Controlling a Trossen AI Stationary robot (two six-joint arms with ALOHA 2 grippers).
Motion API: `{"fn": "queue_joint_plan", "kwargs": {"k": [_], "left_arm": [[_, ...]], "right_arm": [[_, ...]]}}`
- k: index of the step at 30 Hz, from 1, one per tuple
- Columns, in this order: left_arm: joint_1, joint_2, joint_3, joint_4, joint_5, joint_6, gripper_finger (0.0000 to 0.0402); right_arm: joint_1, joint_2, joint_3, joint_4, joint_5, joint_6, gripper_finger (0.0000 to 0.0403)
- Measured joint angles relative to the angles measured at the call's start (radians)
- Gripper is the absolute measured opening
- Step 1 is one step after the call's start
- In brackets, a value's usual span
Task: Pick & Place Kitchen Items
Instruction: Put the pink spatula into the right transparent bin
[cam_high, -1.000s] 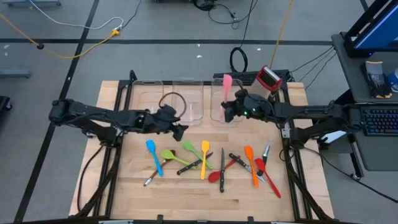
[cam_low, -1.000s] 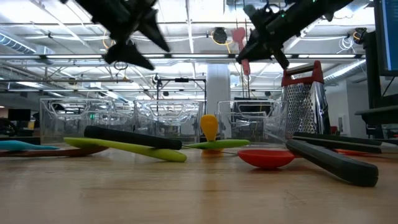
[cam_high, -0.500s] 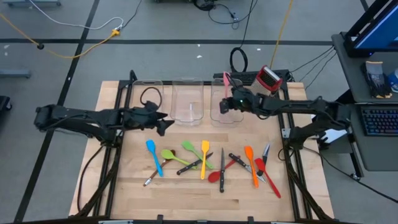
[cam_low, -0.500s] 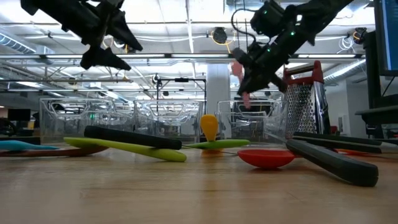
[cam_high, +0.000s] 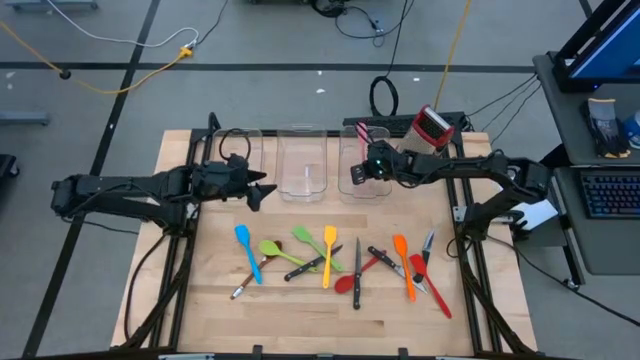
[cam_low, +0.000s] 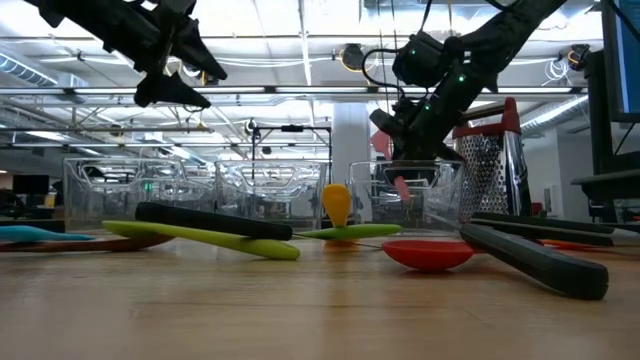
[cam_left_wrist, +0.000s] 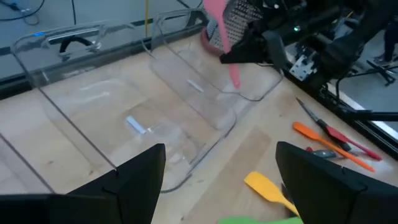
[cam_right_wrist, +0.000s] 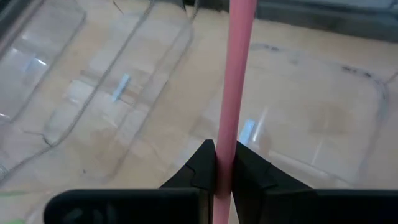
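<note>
The left gripper (cam_high: 262, 190) hovers at 9 o'clock of the table (cam_high: 300, 310), jaws spread wide and empty, arm stretched level. The right gripper (cam_high: 357, 172) is clamped on the pink spatula (cam_right_wrist: 239, 56), over the rightmost clear bin (cam_high: 346, 185) at 12 o'clock. The spatula is judged light, its blade soft; grip mid-handle.

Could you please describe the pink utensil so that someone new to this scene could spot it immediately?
Look at the three clear bins along the table's far edge and take the right-hand bin, beside the grater. The right gripper holds the pink utensil above it. It is the only utensil off the table.
</note>
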Motion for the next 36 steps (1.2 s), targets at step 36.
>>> {"fn": "queue_joint_plan", "kwargs": {"k": [36], "left_arm": [[0.091, 0.001, 0.000, -0.001, 0.119, 0.067, 0.0310]], "right_arm": [[-0.009, 0.041, 0.000, -0.154, -0.051, 0.074, 0.0040]]}}
